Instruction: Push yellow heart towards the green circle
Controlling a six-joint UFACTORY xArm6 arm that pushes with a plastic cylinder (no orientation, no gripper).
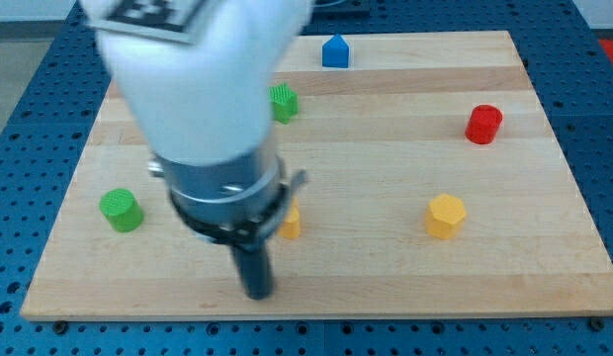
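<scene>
Your arm (203, 94) ends in a plain dark rod, so nothing can clasp or release; my tip (258, 294) rests on the wooden board (386, 282) near its bottom edge, touching no block. The yellow heart (290, 222) shows only as a small yellow patch, mostly hidden behind the arm's collar, its shape hard to make out. It lies just above and to the view's right of the tip. The green circle (121, 211) sits near the board's left edge, well apart from the tip, with the arm between it and the heart
</scene>
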